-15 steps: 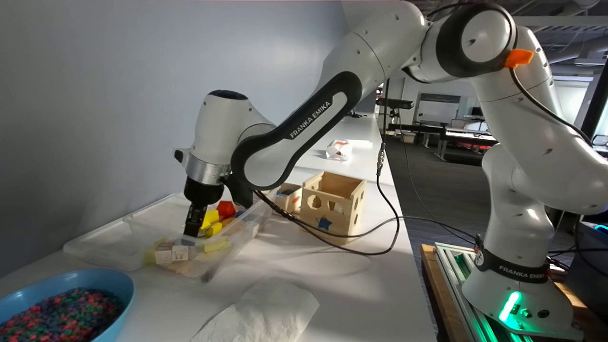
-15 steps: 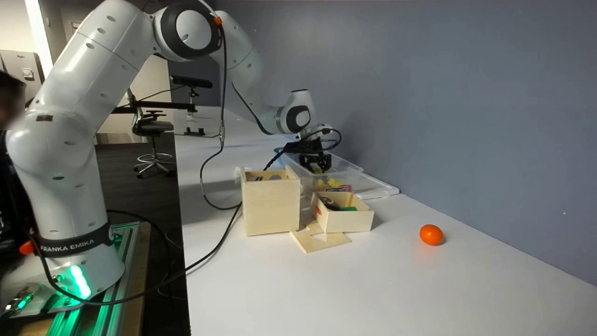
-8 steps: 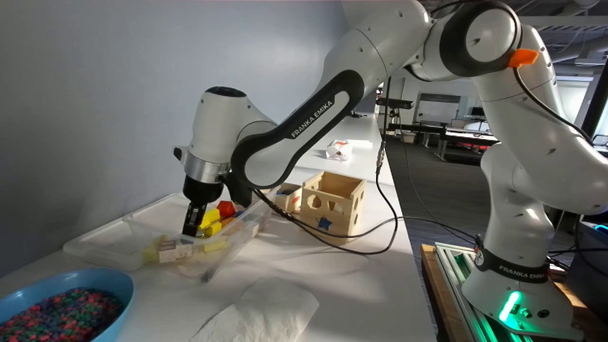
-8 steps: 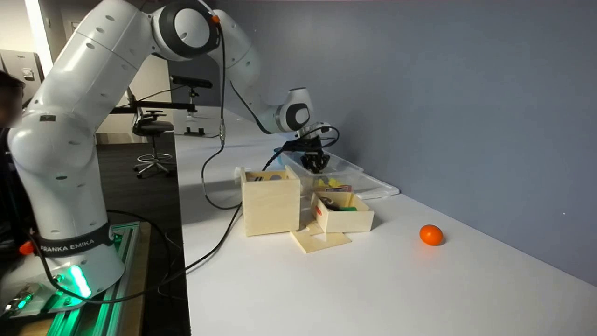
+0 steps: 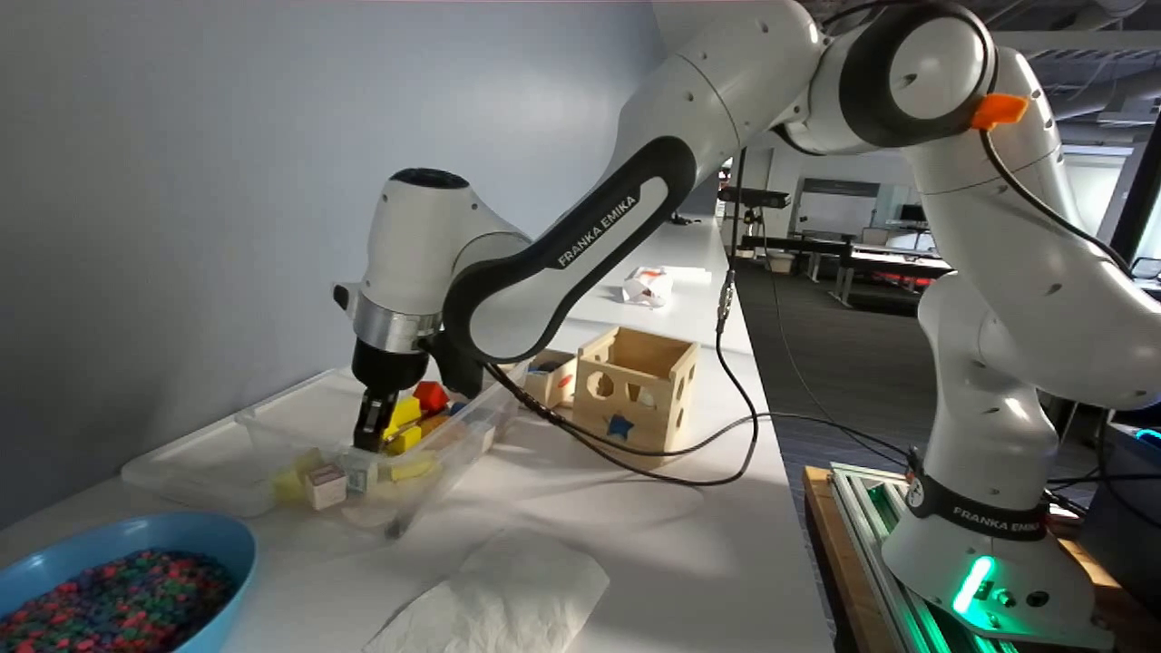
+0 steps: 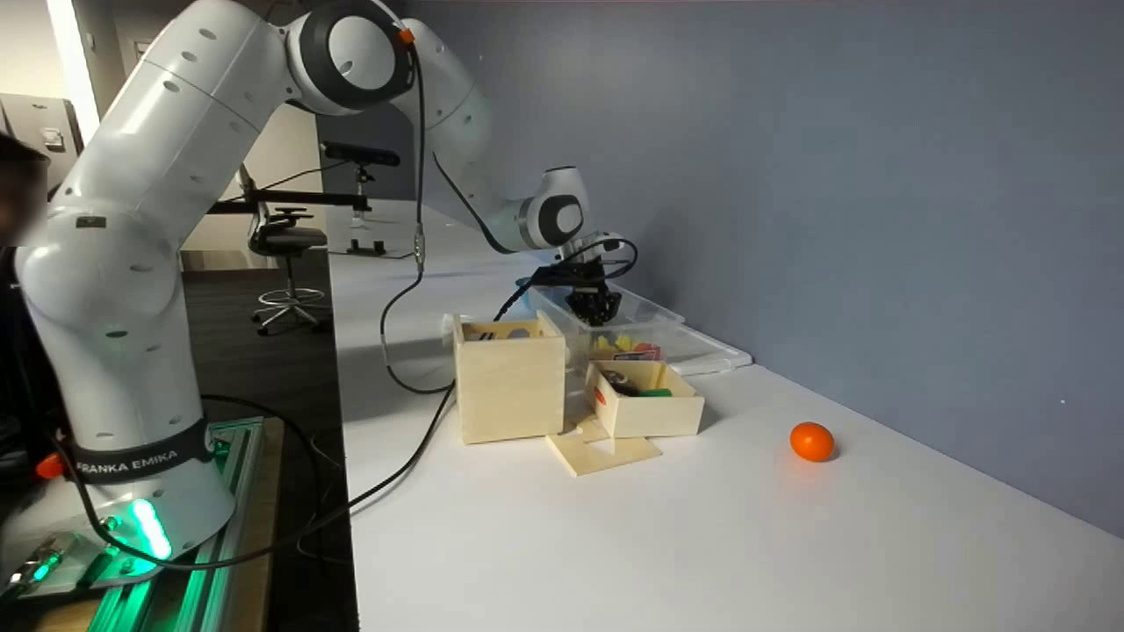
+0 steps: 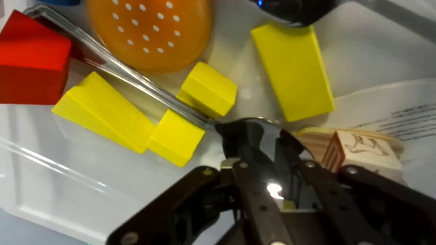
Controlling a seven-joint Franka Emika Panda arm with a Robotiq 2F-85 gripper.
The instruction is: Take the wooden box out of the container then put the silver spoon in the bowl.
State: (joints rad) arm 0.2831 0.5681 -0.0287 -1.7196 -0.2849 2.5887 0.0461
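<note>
The silver spoon [image 7: 167,98] lies in the container [image 5: 481,444], its slim handle flanked on both sides by yellow blocks [image 7: 177,137] and its shiny scoop end right at the tool [image 7: 275,165]. The tool points down inside the plastic walls, fingers partway apart with the scoop showing between them; from here I cannot tell whether they press on it. Around the spoon I see a red block [image 7: 34,64], an orange dotted piece [image 7: 187,34] and a pale printed cube [image 7: 368,149]. Just outside the container, in an exterior view, the wooden box [image 6: 654,415] stands upright on the tabletop [image 6: 746,544] with a dark round thing [image 6: 620,382] and a green piece [image 6: 656,393] in it. Beside it is the taller wooden cube [image 6: 511,391], and a flat wooden piece [image 6: 584,456] lies at the foot of both. The container sits between these and the blue bowl [image 5: 136,533], whose speckled inside shows red, green and dark blue. A white sheet [image 5: 508,589] is spread near the container, and well apart an orange ball [image 6: 812,441] rests on the tabletop.
</note>
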